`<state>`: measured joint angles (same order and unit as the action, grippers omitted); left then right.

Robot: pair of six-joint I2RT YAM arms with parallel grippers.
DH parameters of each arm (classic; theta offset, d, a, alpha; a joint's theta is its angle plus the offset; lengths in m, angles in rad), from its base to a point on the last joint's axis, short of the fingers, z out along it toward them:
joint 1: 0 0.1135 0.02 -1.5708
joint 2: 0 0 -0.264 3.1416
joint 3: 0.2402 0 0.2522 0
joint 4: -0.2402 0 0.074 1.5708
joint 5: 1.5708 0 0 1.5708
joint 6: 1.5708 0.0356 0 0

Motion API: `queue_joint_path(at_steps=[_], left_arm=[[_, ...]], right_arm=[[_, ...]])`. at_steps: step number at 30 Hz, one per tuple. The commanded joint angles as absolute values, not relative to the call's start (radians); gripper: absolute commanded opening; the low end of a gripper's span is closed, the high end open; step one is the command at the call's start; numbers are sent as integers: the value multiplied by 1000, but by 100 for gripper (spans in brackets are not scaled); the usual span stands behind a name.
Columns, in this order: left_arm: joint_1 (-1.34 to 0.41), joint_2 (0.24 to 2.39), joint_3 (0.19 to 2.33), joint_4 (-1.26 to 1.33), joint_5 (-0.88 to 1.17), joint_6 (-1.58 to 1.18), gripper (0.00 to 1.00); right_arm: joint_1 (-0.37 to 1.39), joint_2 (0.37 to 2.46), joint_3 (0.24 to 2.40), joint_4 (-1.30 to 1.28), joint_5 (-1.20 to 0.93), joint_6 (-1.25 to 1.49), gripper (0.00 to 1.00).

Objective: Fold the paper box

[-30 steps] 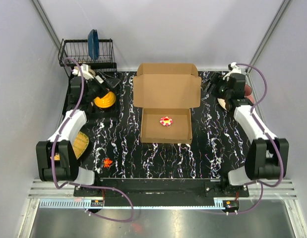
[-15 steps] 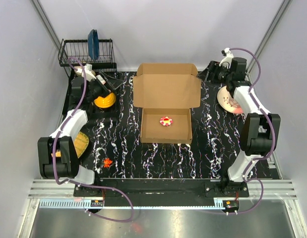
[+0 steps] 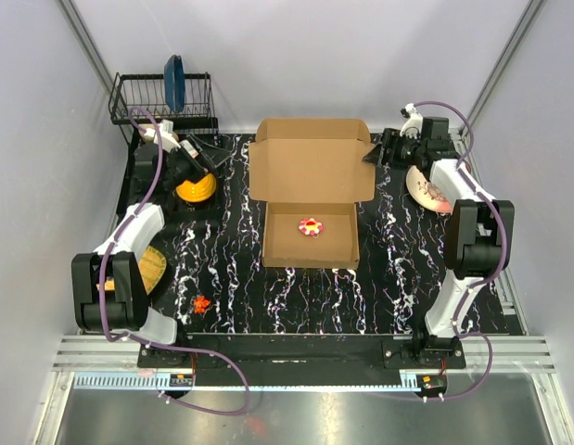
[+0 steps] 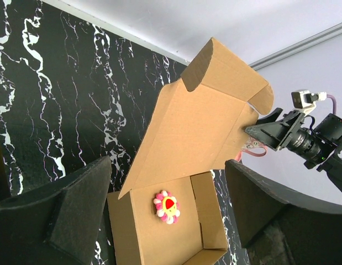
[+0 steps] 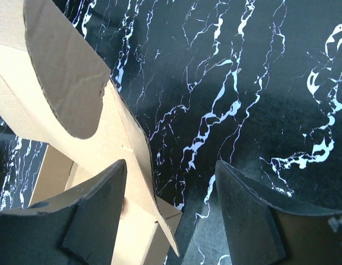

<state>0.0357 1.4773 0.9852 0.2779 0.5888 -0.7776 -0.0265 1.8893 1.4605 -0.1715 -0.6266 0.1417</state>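
Note:
The paper box [image 3: 310, 243] sits mid-table as a brown tray with its lid [image 3: 312, 171] standing up at the back. A pink and yellow flower toy [image 3: 311, 225] lies inside the tray. My right gripper [image 3: 372, 158] is at the lid's right edge. In the right wrist view the gripper [image 5: 171, 162] is open and the lid's side flap [image 5: 66, 83] and edge stand between the jaws, close to the left finger [image 5: 99, 210]. My left gripper [image 3: 210, 151] hovers at the back left, open, apart from the box. From the left wrist view [image 4: 168, 162] it faces the lid [image 4: 198, 127].
A wire dish rack [image 3: 163, 97] with a blue plate [image 3: 174, 82] stands at the back left. A yellow bowl [image 3: 196, 188] sits under the left arm. A patterned plate [image 3: 426, 188] lies at the right, a woven yellow mat [image 3: 149, 269] at the left, a small orange toy [image 3: 201, 303] near the front.
My right arm has swung left from the plate to the lid's right edge, its jaws narrowing a little. The left arm and the box have barely moved.

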Motion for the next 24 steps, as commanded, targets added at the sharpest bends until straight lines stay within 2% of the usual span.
queue_joint_path(at_steps=[1,4,7,11,15,24], left_arm=[[40,1500,1035,308,595,-756,86],[38,1502,1035,304,585,-741,85],[40,1512,1048,284,584,-726,85],[38,1517,1055,276,583,-716,85],[40,1529,1071,261,583,-704,84],[20,1614,1153,186,627,-582,86]], right_arm=[[-6,1910,1532,-170,-597,115,70],[21,1919,1531,-134,-597,132,68],[25,1933,1534,-109,-609,144,61],[34,1936,1525,-89,-618,150,41],[34,1905,1485,-61,-609,152,36],[37,1861,1431,-43,-595,155,35]])
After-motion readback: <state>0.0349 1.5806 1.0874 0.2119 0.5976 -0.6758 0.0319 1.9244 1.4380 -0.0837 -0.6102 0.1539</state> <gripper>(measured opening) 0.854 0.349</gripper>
